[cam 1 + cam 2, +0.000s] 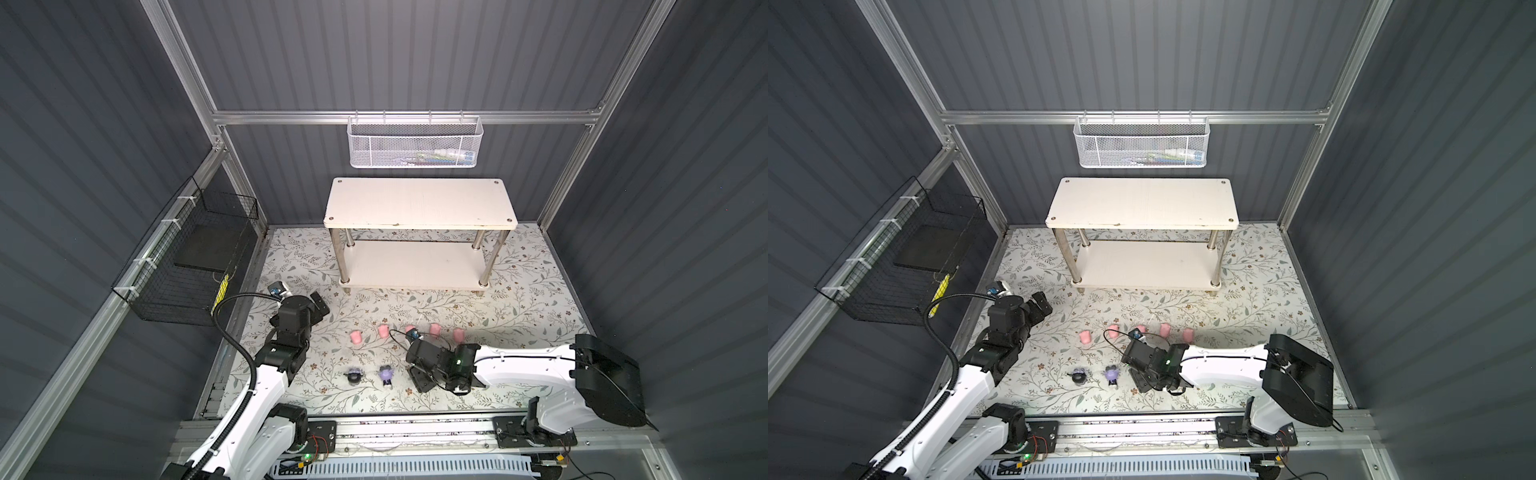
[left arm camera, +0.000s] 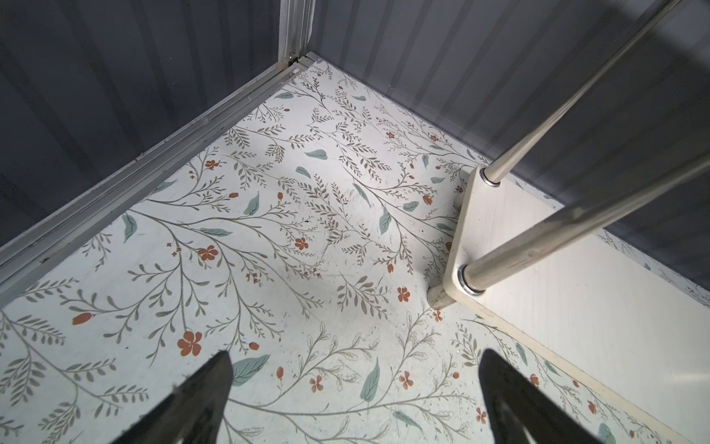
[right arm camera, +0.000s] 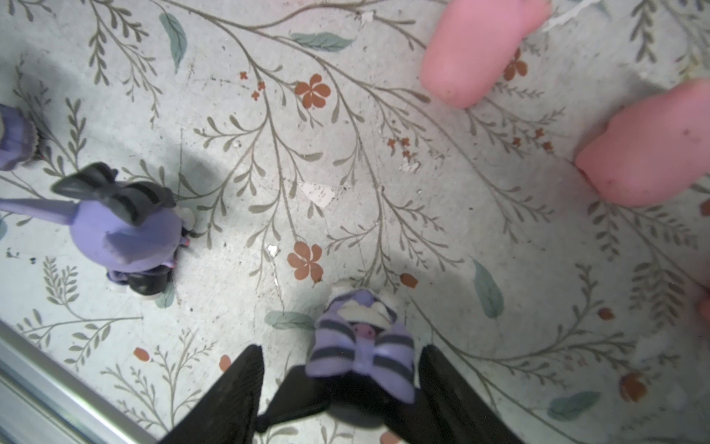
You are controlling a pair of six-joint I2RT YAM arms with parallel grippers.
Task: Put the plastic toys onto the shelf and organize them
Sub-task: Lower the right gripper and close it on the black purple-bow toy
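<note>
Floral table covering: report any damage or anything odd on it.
The floral covering is worn: small white patches where the print has flaked off, plus fine scratches, near the striped lavender toy. Nothing spilled.

The shelf (image 1: pixel 419 203) stands at the back of my table (image 1: pixel 519 316). Before it five pig toys (image 1: pixel 435 329) lie in a row; nearer me two more toys (image 1: pixel 387 374) stand side by side, a third toy (image 3: pixel 361 357) right of them, between the jaws of my right gripper (image 3: pixel 340 351).
</note>
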